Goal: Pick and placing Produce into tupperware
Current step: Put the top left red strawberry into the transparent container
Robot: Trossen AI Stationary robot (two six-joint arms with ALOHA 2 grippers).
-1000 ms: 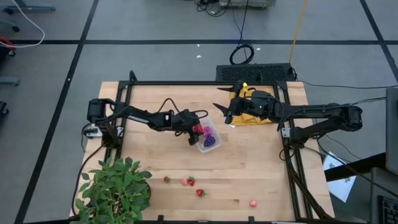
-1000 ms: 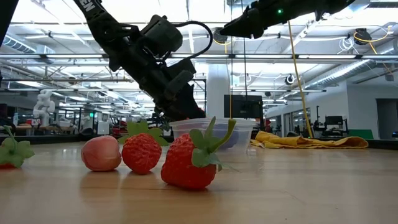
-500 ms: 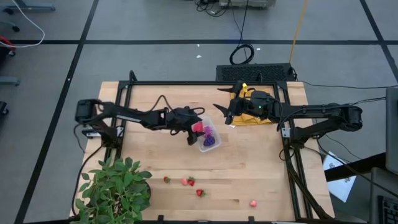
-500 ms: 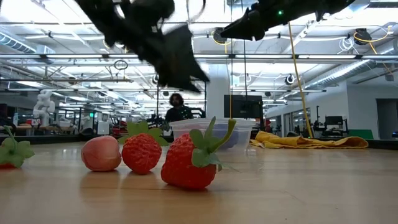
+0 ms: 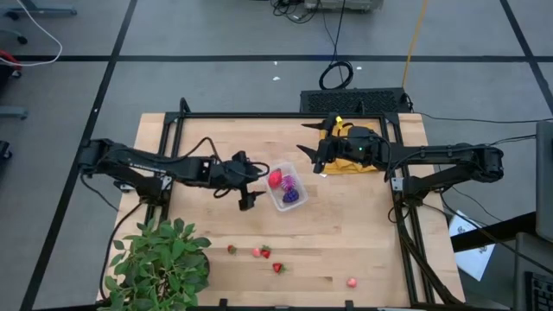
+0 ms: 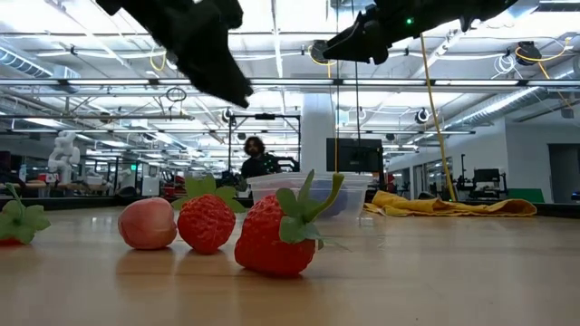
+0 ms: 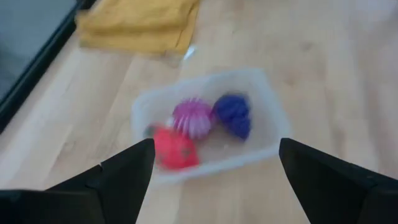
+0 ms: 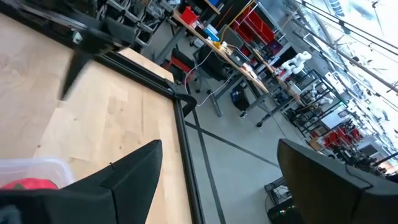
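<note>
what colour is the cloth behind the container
Mustard yellow. The folded cloth shows best in the left wrist view, beyond the clear container.

High cam is looking straight down on the whole table, both arms in frame. Low cam is sitting at tabletop level, facing across into the room, v. close to the strawberries. Left wrist cam is looking down past its own fingers onto the tupperware at close range. Right wrist cam is facing over the table edge toward the room. High, low & left wrist are all sharing the tupperware.
</note>
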